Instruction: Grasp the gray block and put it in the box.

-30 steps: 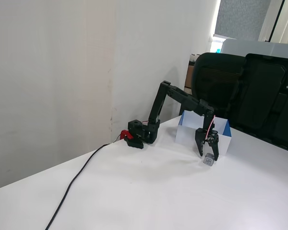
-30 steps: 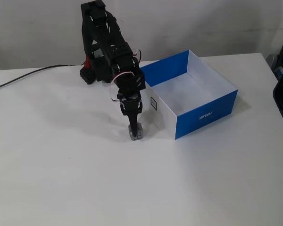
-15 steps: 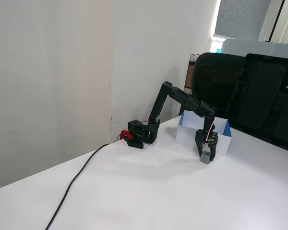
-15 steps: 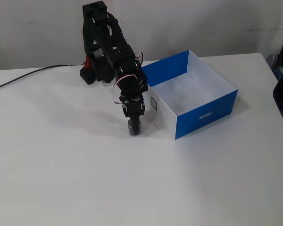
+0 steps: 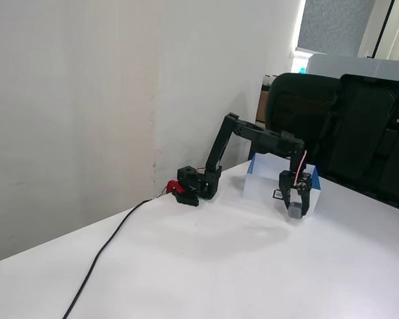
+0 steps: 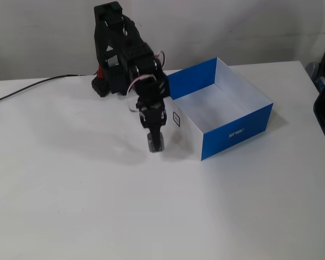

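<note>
The gray block [image 6: 155, 144] is a tiny cube pinched between my gripper's [image 6: 155, 142] fingers, at or just above the white table; I cannot tell if it touches. It sits just left of the box [image 6: 235, 128] in this fixed view, close to the white wall that carries the black-and-white marker [image 6: 177, 118]. The box is low and open-topped, with blue and white walls and a white floor, and nothing shows inside it. In the other fixed view the gripper [image 5: 296, 210] points down, shut on the block [image 5: 295, 213], in front of the box [image 5: 261, 185].
The arm's base [image 5: 194, 187] with a red part stands by the wall, and a black cable [image 5: 106, 249] runs from it across the table. Black office chairs [image 5: 359, 126] stand behind the table's far edge. The box lies right of the base [image 6: 105, 81].
</note>
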Robot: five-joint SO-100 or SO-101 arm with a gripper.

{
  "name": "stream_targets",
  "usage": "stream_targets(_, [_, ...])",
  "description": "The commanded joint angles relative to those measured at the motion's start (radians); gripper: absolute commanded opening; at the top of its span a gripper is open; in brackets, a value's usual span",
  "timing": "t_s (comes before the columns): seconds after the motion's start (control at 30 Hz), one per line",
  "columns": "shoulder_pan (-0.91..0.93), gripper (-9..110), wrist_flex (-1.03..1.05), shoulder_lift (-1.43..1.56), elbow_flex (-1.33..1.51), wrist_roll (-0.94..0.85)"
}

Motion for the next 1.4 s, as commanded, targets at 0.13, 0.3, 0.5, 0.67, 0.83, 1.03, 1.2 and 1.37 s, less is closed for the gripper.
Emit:
stream_targets(0.13, [0.072, 6, 0.222, 0.058, -0.364, -0.031])
stream_targets(0.3, [0.152, 5, 0.334, 0.009, -0.538, -0.049])
stream_targets(0.5, [0.236, 5, 0.391, -0.008, -0.65, -0.091])
stream_targets(0.67, [0.336, 4, 0.422, -0.028, -0.686, -0.118])
stream_targets(0.83, [0.44, 4, 0.426, -0.055, -0.69, -0.138])
stream_targets(1.03, [0.537, 4, 0.431, -0.078, -0.701, -0.201])
stream_targets(1.2, [0.604, 3, 0.442, -0.078, -0.709, -0.225])
stream_targets(1.37, [0.598, 7, 0.448, -0.08, -0.706, -0.232])
